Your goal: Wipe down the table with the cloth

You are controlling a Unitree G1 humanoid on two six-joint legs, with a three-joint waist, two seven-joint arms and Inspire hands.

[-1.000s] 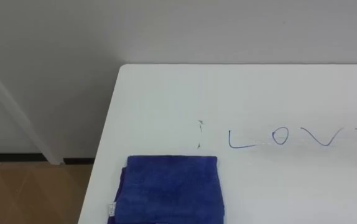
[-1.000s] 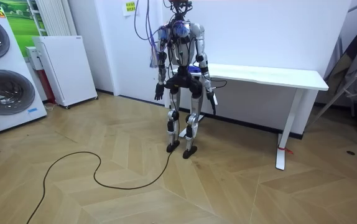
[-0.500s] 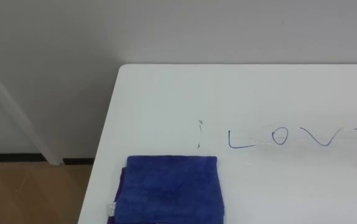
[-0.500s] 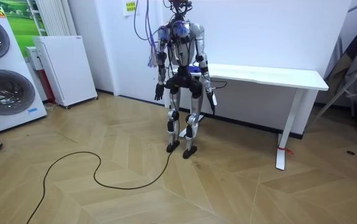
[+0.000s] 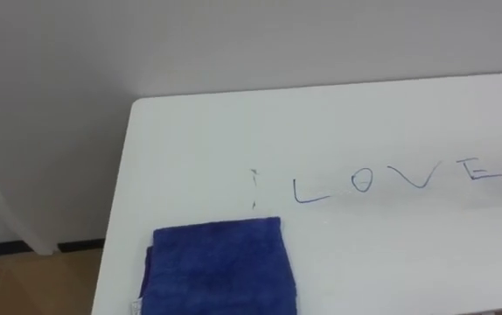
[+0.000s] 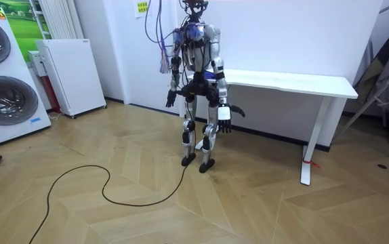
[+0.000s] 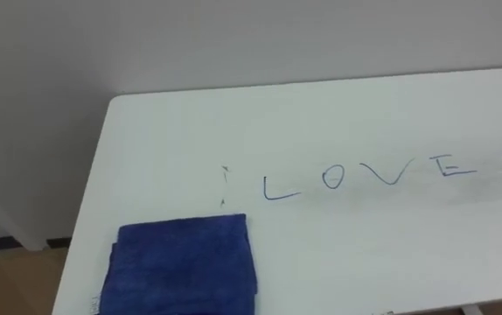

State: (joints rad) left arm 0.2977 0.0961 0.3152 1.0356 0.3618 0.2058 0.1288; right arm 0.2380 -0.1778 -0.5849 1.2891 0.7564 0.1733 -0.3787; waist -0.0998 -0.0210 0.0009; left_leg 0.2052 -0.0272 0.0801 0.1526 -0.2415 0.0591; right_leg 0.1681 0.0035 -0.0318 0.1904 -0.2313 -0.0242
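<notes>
A folded blue cloth (image 5: 216, 267) lies flat on the white counter (image 5: 365, 122) near its left end, just nearer the robot than the blue writing (image 5: 391, 179). The robot stands at that end. Its right robot hand (image 6: 223, 116) hangs with fingers loosely apart and empty. The left robot hand (image 6: 171, 101) hangs at its side, and its state cannot be told.

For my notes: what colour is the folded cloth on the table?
The cloth is deep blue, best seen in the right eye view.
</notes>
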